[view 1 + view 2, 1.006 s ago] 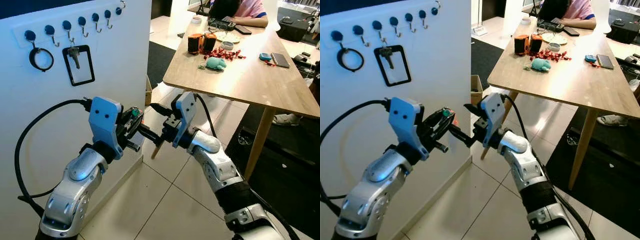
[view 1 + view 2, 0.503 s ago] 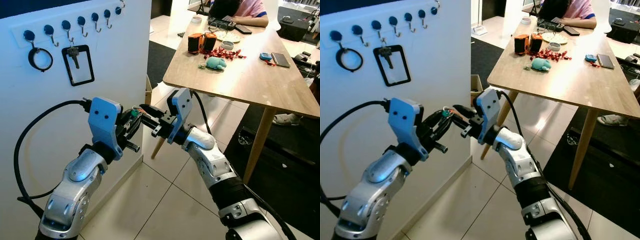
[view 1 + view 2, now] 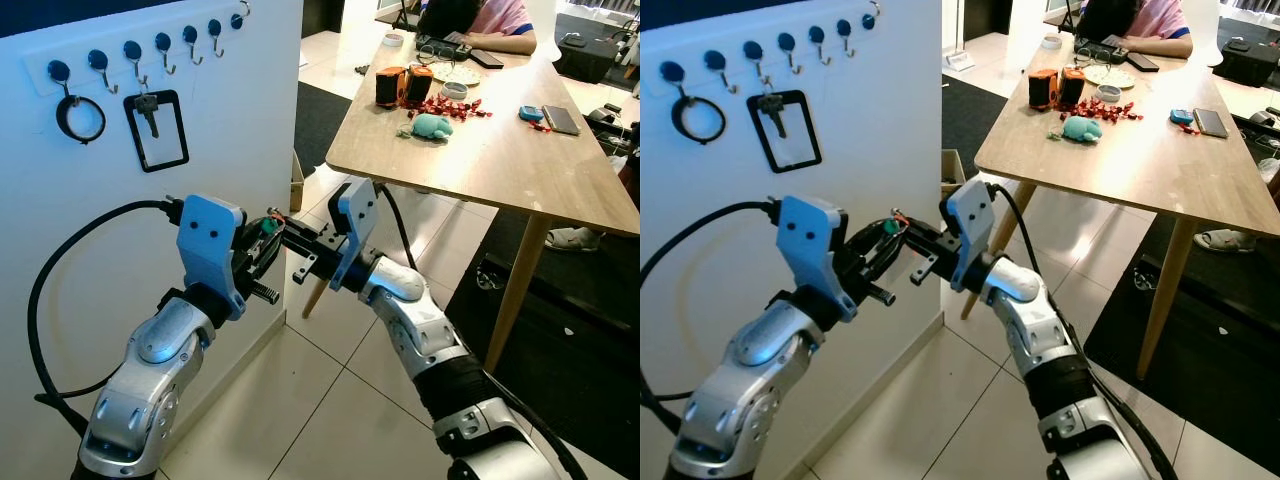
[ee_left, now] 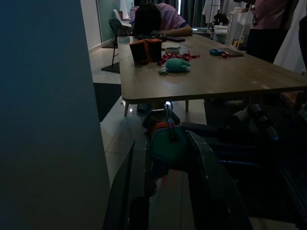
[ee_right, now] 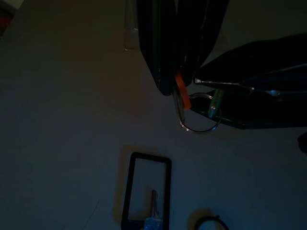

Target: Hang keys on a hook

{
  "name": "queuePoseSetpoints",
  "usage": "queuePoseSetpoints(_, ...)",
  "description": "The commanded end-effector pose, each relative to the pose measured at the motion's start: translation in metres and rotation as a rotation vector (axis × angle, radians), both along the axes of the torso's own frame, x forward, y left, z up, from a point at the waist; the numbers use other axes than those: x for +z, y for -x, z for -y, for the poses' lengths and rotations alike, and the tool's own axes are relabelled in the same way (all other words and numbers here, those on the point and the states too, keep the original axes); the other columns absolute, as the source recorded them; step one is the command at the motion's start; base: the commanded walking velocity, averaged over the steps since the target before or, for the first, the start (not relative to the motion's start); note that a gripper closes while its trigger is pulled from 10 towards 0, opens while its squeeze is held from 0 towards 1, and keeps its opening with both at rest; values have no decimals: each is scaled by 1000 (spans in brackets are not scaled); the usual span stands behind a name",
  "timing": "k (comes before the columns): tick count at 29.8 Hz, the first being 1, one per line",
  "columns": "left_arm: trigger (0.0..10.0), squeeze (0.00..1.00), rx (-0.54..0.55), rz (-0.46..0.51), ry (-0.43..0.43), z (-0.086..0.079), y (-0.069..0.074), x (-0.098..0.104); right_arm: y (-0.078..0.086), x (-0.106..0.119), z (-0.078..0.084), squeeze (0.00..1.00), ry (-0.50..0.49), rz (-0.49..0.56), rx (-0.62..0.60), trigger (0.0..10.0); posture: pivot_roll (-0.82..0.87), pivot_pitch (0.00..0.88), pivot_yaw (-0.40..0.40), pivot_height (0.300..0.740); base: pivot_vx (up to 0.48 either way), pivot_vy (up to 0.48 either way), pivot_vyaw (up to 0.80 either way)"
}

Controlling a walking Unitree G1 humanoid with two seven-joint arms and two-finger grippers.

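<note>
Before the smooth white wall (image 3: 240,110), the left gripper (image 3: 268,240) pinches a green-tagged key ring (image 5: 199,112). The right gripper (image 3: 290,236) meets it from 3 o'clock, fingers closed on the orange tag. Free metal hooks (image 3: 168,55) sit at 11 o'clock; the wooden table edge (image 3: 440,175) lies at 2 o'clock.

Head views bright and sharp; both wrist views dim.

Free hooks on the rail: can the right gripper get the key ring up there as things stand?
Probably not yet: the key ring sits between the right gripper and left gripper, well below the free hooks. Open wall lies between.
</note>
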State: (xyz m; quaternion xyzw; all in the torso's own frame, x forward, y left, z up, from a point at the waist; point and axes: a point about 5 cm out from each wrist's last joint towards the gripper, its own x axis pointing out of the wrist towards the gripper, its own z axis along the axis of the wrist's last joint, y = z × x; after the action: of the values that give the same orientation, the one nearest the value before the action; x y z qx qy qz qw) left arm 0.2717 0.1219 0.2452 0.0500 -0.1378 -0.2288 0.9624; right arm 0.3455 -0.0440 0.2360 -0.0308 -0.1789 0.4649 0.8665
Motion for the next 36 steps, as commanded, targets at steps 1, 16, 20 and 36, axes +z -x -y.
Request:
queuePoseSetpoints(1,10000,0,-14,-11,-8,4,1,-3,1,-5,3,0,-12,-7,-16,10000,176,189,-50,740,0,0,0)
queuePoseSetpoints(16,10000,0,-62,27,-52,-5,10,10,-1,-16,7,0,-50,-55,-96,10000,176,192,-39,740,0,0,0)
queuePoseSetpoints(20,10000,0,-51,58,-59,-9,11,21,1,-18,8,0,-78,-71,-108,10000,176,192,-39,740,0,0,0)
queuePoseSetpoints(36,9059,0,-44,0,-150,-1,3,3,5,-9,-1,0,-102,-45,-65,10000,172,184,-34,740,0,0,0)
